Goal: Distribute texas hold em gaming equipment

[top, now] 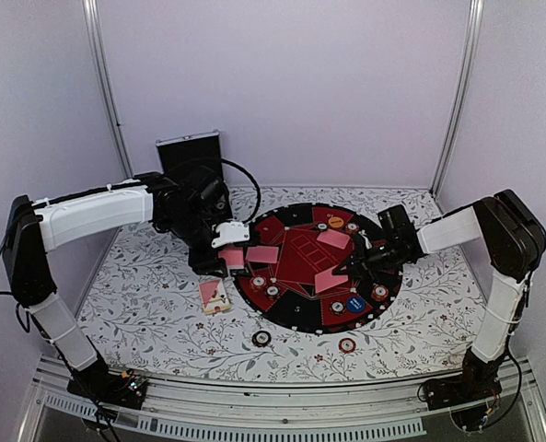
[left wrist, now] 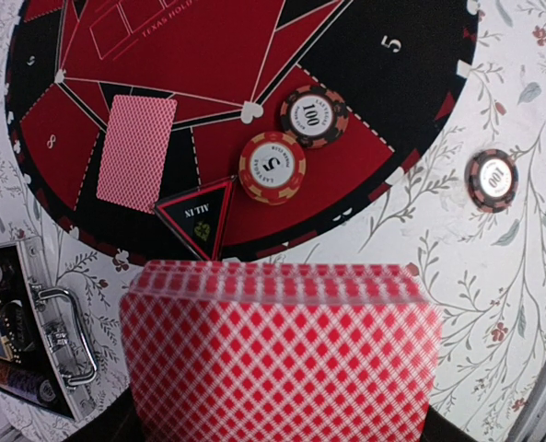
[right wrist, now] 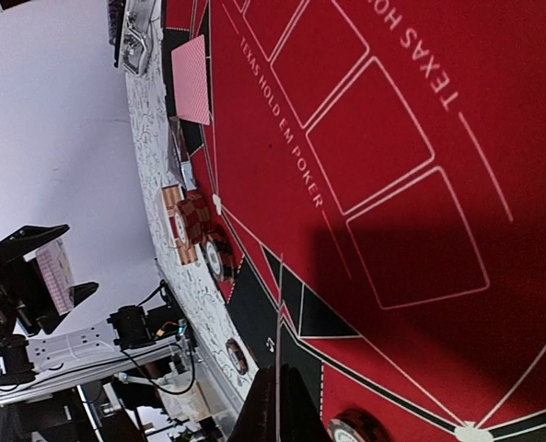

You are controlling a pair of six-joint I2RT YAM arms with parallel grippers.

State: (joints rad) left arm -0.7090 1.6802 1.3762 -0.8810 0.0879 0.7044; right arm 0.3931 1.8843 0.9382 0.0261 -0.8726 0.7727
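Left gripper [top: 228, 249] pinches the card deck [left wrist: 282, 354], right gripper [right wrist: 277, 403] pressed together; some cards [left wrist: 136, 152] and chips [left wrist: 273, 166] on poker mat [left wrist: 208, 46], dealing unfinished.

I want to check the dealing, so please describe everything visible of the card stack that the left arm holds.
The card stack is a thick pack seen from the back: red-pink diamond lattice on white, paper-like. Its top edges are slightly stepped, not squared. The left gripper grips it, holding it above the left rim of the round mat; nothing else seems to touch it.
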